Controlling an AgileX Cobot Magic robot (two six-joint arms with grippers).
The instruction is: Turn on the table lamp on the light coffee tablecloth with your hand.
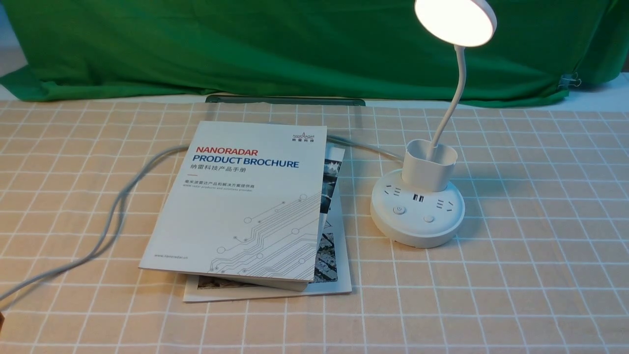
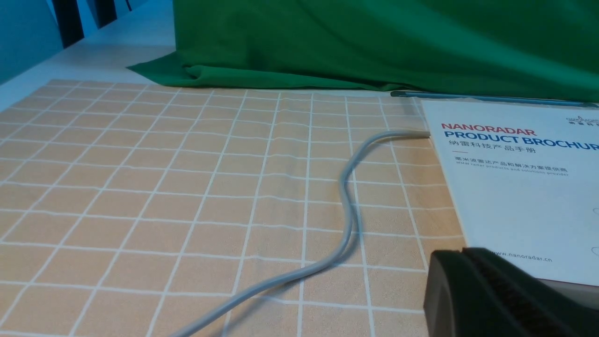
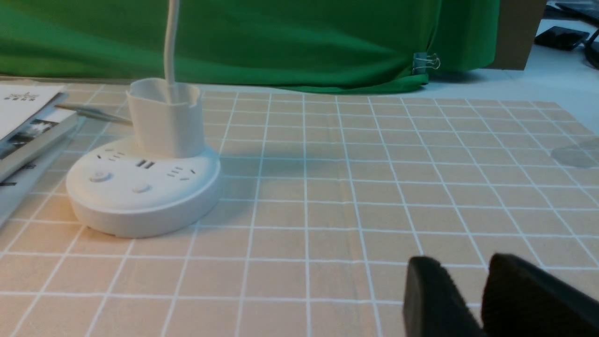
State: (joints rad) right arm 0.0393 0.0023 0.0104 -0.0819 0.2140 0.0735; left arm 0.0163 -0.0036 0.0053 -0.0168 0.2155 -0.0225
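The white table lamp stands on the light coffee tablecloth, right of centre. Its round disc head glows. Two buttons sit on the front of its base. In the right wrist view the lamp base and cup-shaped holder show, with the head out of frame. My right gripper hovers low over the cloth, well apart from the base, its fingers a little apart and empty. My left gripper is shut and empty by the brochure's near corner. Neither gripper shows in the front view.
Three stacked brochures lie left of the lamp, and the top one shows in the left wrist view. The lamp's grey cable runs under them and off to the left. A green cloth hangs at the back, with a dark flat strip before it.
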